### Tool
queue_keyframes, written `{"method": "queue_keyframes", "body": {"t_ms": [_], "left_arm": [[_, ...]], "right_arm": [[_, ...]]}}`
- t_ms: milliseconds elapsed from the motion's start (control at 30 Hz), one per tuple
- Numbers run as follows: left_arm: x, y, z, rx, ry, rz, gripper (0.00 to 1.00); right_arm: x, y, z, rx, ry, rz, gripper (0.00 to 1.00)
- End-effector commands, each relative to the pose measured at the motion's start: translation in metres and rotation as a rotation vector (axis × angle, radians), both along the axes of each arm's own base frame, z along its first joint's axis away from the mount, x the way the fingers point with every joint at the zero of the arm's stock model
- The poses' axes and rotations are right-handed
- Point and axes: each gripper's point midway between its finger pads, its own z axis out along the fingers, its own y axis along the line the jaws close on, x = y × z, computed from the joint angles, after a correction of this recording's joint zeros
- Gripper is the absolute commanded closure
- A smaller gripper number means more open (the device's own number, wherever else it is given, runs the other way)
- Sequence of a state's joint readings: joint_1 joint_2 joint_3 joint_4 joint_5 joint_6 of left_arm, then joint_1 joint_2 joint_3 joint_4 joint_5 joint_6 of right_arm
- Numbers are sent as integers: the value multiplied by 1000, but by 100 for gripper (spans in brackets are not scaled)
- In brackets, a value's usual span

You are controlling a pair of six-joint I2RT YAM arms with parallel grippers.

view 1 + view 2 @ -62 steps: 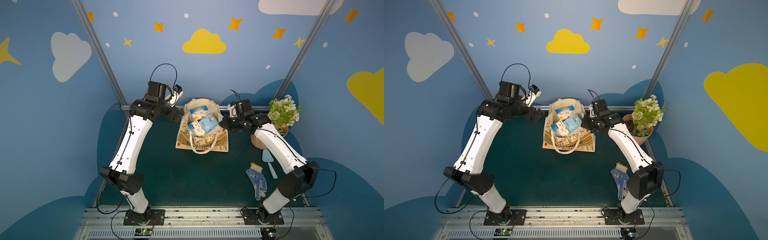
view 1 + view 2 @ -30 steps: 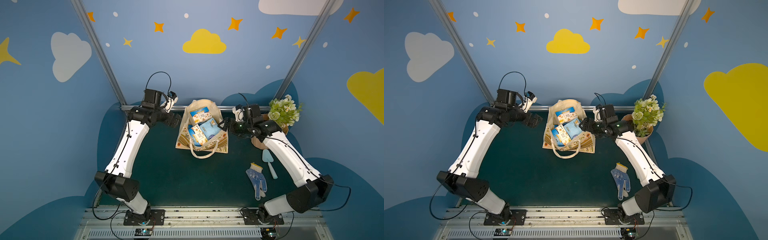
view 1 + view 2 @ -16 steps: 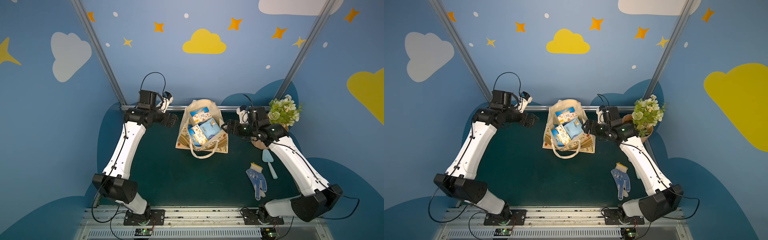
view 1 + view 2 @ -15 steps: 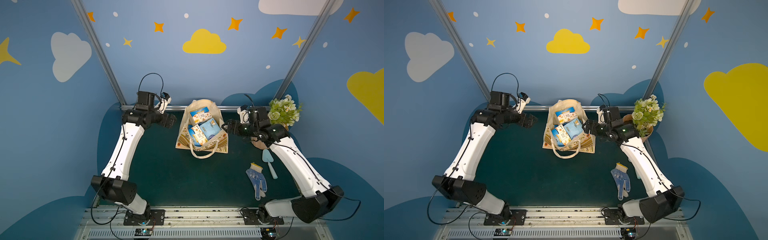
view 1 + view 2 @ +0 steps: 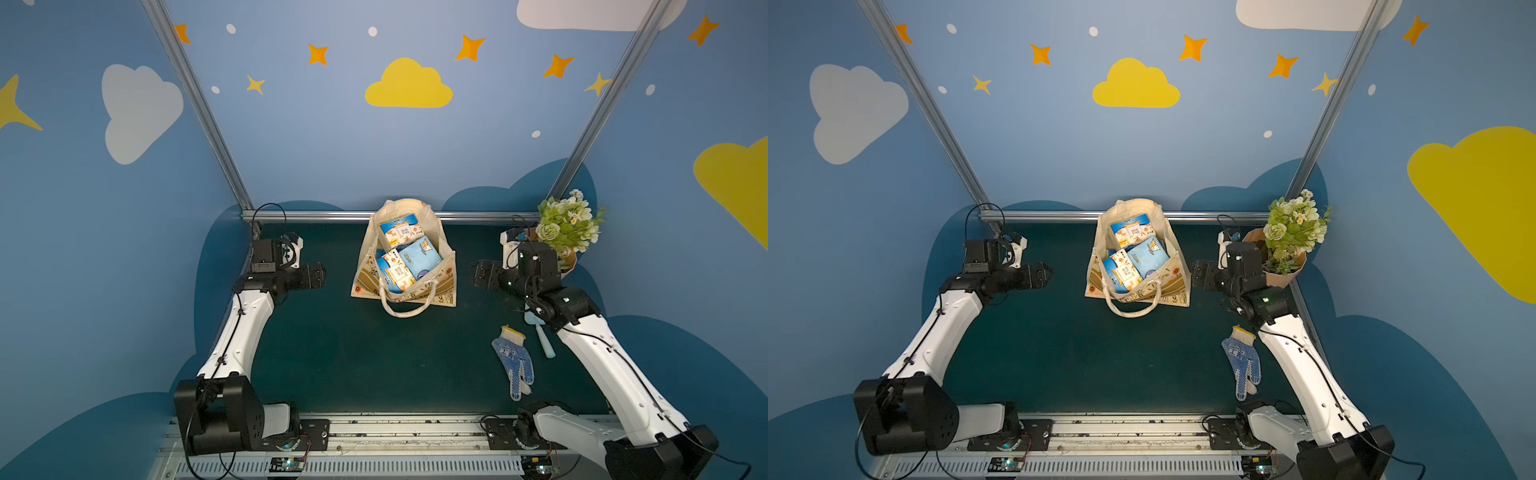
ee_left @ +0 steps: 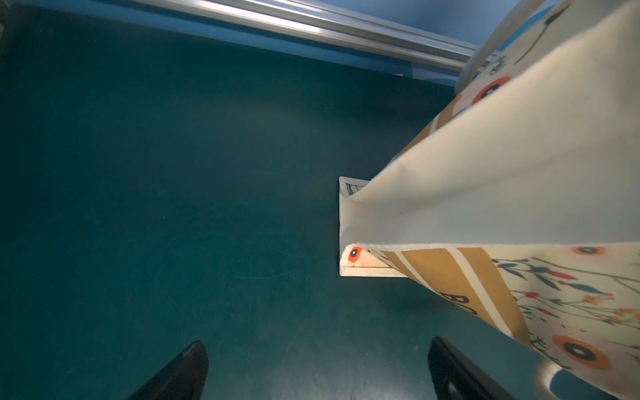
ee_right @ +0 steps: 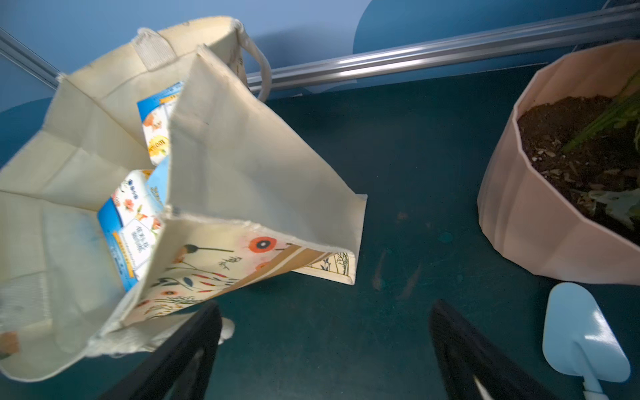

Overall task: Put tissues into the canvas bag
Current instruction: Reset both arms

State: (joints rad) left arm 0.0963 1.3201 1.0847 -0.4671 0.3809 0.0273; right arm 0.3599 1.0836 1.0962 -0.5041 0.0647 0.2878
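**Both arms back away from the filled bag**

Since a second ago both arms have drawn outward from the canvas bag (image 5: 440,286). The left gripper (image 5: 319,276) now sits at its 9 o'clock and the right gripper (image 5: 478,274) at its 3 o'clock, each clear of the cloth. Both pairs of jaws are spread wide and hold nothing. The tissues (image 5: 409,257) lie inside the upright bag, at the 12 o'clock edge of the table (image 5: 353,353).

The canvas bag (image 6: 485,194) reads "BO"; rest unclear.
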Motion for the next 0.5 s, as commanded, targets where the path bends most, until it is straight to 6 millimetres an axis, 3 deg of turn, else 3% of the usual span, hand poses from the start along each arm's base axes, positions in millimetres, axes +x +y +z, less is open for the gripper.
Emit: {"method": "queue_keyframes", "body": {"t_ms": [0, 167, 367, 467], "left_arm": [[13, 14, 33, -30, -133, 74, 0], [9, 14, 24, -59, -139, 94, 0], [13, 26, -4, -95, -207, 207, 0], [13, 23, -17, -66, -254, 166, 0]], "right_arm": [[6, -9, 23, -17, -154, -24, 5], [6, -22, 12, -37, -183, -74, 5], [21, -27, -5, -42, -197, -83, 5], [27, -32, -13, -52, -184, -98, 5]]}}
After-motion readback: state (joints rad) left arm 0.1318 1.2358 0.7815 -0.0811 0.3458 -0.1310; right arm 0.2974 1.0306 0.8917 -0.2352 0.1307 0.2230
